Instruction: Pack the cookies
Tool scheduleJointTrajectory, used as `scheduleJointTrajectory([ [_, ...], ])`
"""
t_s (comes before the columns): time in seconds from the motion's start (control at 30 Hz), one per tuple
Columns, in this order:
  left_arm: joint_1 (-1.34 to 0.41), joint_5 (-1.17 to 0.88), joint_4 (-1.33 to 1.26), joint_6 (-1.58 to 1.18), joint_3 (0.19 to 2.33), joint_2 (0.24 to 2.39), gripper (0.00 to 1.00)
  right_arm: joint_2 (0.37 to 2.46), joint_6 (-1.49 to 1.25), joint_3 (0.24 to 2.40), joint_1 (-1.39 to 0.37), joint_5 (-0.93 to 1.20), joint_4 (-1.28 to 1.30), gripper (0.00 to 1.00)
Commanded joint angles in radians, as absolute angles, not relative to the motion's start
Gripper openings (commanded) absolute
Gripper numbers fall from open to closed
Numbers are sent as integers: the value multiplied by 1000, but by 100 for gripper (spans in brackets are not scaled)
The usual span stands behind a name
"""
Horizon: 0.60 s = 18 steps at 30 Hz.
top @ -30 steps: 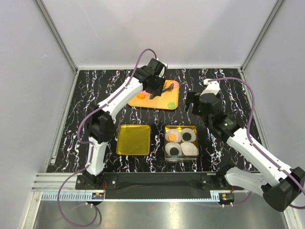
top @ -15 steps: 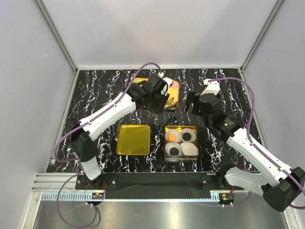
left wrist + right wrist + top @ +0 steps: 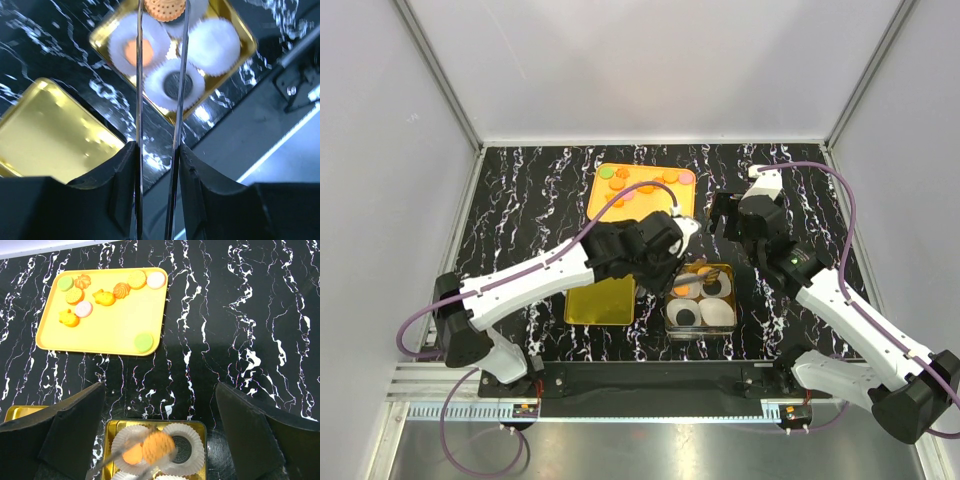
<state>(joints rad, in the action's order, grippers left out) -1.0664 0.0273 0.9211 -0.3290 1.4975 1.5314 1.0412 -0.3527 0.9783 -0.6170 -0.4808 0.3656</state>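
Observation:
My left gripper [image 3: 670,262] [image 3: 156,150] is shut on thin metal tongs [image 3: 139,100]. The tongs pinch a round orange cookie [image 3: 165,7] [image 3: 157,447] just above the gold tin [image 3: 670,300] [image 3: 155,423]. The tin holds white paper cups. One cup has an orange cookie [image 3: 136,50] and two have black cookies [image 3: 175,85] [image 3: 182,452]. More cookies lie on the yellow tray [image 3: 640,200] [image 3: 115,325] at the back: orange, pink and green ones. My right gripper [image 3: 725,215] [image 3: 161,385] hovers open and empty between tray and tin.
The square gold lid [image 3: 600,300] [image 3: 45,135] lies flat just left of the tin. The table is black marble, with white walls around it. A metal rail runs along the near edge by the arm bases.
My left arm has swung from the yellow tray down to the tin, carrying the tongs with the orange cookie. The right arm has not moved.

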Motion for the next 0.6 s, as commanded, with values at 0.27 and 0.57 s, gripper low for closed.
scheduleJointTrajectory([
  [0.27,-1177,-52,856,-385,1420,1476,39,1042,-351,1025,-617,-528,362,100],
  [0.57,-1198,-84,848,-396,1399,1480,42,1049,-350,1019,-617,-528,357,99],
])
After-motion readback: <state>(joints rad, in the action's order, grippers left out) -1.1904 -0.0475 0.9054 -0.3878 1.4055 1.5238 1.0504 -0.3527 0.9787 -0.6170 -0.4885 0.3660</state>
